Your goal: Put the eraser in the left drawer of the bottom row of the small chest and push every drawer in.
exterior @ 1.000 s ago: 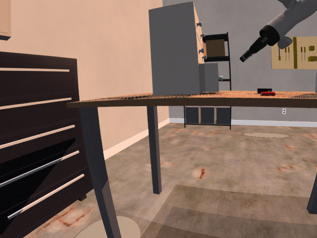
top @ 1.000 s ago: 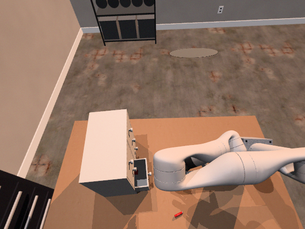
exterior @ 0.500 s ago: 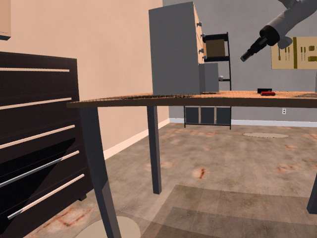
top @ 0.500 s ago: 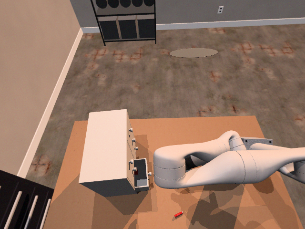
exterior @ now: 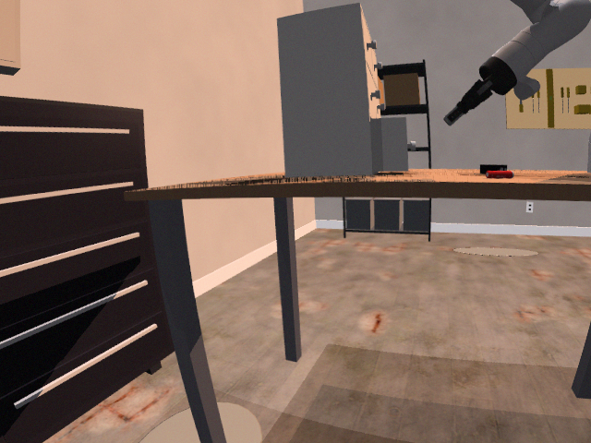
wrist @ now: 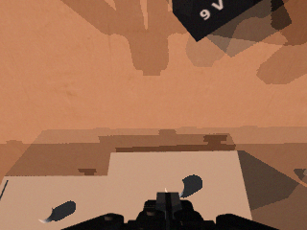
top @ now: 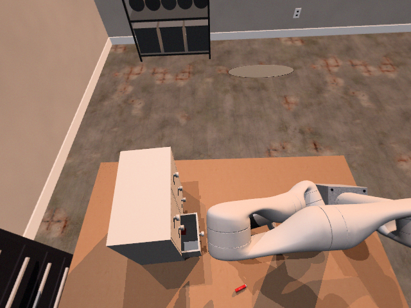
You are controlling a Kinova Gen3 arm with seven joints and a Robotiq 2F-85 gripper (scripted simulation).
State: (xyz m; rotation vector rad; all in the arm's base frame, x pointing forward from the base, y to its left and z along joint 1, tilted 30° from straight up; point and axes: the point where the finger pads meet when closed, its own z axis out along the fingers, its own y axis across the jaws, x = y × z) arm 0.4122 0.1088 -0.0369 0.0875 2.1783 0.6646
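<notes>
Closed pincer, open drawer – time for a gentle shove
Looking at an empty gripper [exterior: 449,119] [wrist: 167,207], fingers pinched together, so good for pushing. Line up low and square with the bottom-left drawer [top: 198,228] [exterior: 395,143] [wrist: 216,165], then press near mid-front, slow and straight – off-centre could jam it. Probably already got the eraser [top: 183,231] inside, judging by that dark red bit towards the back; too shaded to be sure. Ease off once flush, before shoving the chest [top: 142,195] [exterior: 324,95] [wrist: 29,194] itself.
</notes>
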